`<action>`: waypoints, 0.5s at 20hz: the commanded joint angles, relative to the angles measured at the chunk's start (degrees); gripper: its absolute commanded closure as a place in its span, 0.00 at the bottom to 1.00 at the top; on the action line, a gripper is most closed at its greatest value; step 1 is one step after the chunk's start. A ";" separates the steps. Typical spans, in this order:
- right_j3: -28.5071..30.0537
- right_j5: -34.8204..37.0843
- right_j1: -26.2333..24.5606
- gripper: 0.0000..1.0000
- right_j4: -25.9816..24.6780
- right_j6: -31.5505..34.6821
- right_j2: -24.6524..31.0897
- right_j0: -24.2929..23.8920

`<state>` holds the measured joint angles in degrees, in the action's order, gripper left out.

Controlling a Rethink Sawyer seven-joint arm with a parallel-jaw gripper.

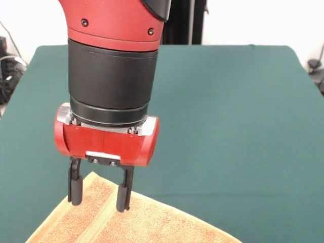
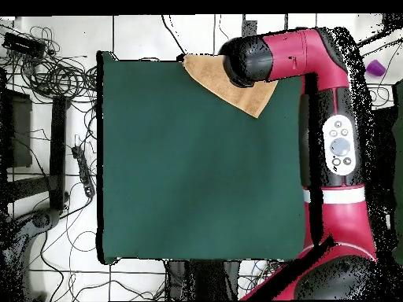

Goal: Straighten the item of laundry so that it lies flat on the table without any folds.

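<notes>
The item of laundry [image 1: 136, 223] is an orange-tan terry towel lying at the near edge of the green table [image 1: 228, 126], one corner pointing toward the table's middle. A paler band runs across it. In the overhead view the towel [image 2: 236, 90] sits at the top edge of the table [image 2: 197, 173], partly hidden under the arm's head. My gripper [image 1: 98, 195] hangs open over the towel, its two black fingers [image 1: 75, 187] spread apart with nothing between them. The fingertips' height over the cloth can't be judged; contact is unclear.
Cables [image 2: 47, 71] and black stands lie on the floor beside the table in the overhead view. The red arm [image 2: 334, 134] runs along the table's right edge there. A purple object [image 2: 376, 68] rests on the floor at the top right.
</notes>
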<state>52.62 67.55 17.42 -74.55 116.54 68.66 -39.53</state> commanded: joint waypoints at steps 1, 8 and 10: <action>-12.65 27.60 -1.72 0.00 11.47 -1.77 -7.58 6.81; -16.78 26.26 -3.87 0.00 11.47 -5.79 -9.45 7.79; -19.06 25.18 -5.54 0.00 10.07 -7.21 -9.11 8.34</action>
<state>41.33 88.28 17.05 -64.17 116.54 65.15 -34.95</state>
